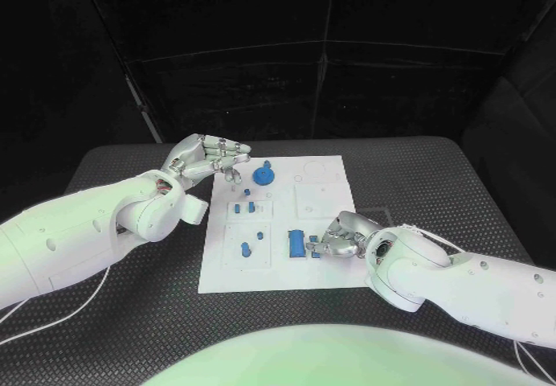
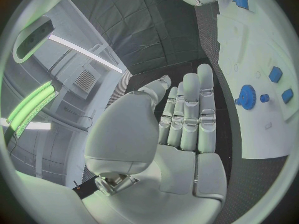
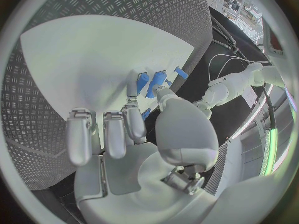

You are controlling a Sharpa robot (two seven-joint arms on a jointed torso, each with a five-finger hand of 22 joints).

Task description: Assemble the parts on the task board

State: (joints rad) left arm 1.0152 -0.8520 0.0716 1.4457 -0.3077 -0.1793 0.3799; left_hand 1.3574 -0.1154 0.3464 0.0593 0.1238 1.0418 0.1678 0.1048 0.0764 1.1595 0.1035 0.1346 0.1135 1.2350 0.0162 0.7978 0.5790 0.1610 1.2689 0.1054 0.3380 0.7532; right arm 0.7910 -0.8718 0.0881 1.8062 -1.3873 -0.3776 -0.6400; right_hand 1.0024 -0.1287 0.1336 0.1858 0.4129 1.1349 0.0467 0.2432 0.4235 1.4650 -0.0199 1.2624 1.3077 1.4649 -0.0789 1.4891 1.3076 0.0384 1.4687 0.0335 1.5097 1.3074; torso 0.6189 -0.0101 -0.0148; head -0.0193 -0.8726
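The right hand [image 1: 337,235] pinches a blue part [image 1: 298,244] on the task board [image 1: 328,273]; the left hand [image 1: 209,158] hovers near the blue gear [image 1: 264,174], fingers straight and apart, holding nothing.

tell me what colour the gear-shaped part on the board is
Blue; the gear-shaped part shows best in the left wrist view.

Task board [image 1: 325,273] lower edge and right column bare, easy access from frame right. Left hand [image 1: 209,158] blocks upper-left corner beside blue gear [image 1: 264,174]. Right hand [image 1: 338,236] crowds the block [image 1: 298,243] at centre.
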